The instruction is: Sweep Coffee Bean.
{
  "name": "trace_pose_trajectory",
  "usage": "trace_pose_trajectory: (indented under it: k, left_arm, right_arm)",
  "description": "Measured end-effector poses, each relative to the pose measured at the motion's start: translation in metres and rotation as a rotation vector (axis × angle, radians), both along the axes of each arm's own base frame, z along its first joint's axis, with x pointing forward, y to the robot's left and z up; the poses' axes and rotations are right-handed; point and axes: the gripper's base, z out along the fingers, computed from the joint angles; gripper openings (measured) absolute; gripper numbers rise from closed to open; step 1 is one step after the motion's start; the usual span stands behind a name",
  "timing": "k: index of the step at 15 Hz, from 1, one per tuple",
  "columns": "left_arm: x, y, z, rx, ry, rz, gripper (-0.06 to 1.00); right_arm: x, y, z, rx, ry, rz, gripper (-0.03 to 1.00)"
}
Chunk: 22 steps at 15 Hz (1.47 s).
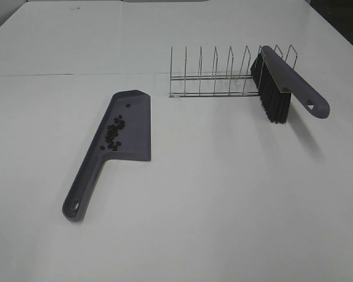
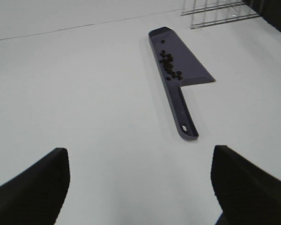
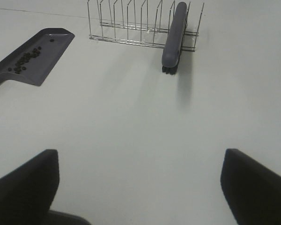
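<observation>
the cluster of small dark brown-black oval coffee beans (image 1: 113,133) lies inside the flat grey plastic dustpan (image 1: 135,126), bunched along its raised side wall near where the pan narrows into the handle; one bean sits apart, nearer the pan's far end. the dustpan rests flat on the white table (image 1: 223,205), left of centre, its handle pointing toward the near edge. no beans can be made out on the bare table surface, so the sweeping looks done or nearly so.

the grey-handled hand brush with black bristles (image 1: 282,85) stands propped in the thin wire rack (image 1: 217,76) toward the far right of the table, bristles down, handle jutting out past the rack.

left claw (image 2: 140,185): released, jaws spread wide, grasping nothing, hovering above bare table short of the dustpan handle. right claw (image 3: 140,187): released, jaws wide, empty, above bare table well short of the brush and rack.

risks, as judged:
- the pan is shallow and open at its front lip; lifting it by the long handle with any forward tilt would let the beans roll out.
- a claw nudging the handle sideways would slide the pan and scatter the loose beans.
- the brush leans in a light rack; a careless pull could drag or tip the rack.

markings: no brand, label or legible writing on any item.
</observation>
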Motion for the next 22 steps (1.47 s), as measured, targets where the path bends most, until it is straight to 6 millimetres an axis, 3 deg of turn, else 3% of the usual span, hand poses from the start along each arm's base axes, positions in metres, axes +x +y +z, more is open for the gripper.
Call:
trace_pose_trajectory:
  k: [3,22]
  left_arm:
    - [-0.0024,-0.0002,-0.0001,-0.002,-0.023,0.092,0.75]
    - [-0.0024,-0.0002,-0.0001,-0.002,-0.023,0.092,0.76]
  right_arm:
    - [-0.0044,0.0001,-0.0001,0.005,-0.028,-0.004,0.80]
    - [-0.0044,0.0004,-0.0001,0.007,-0.028,-0.005,0.80]
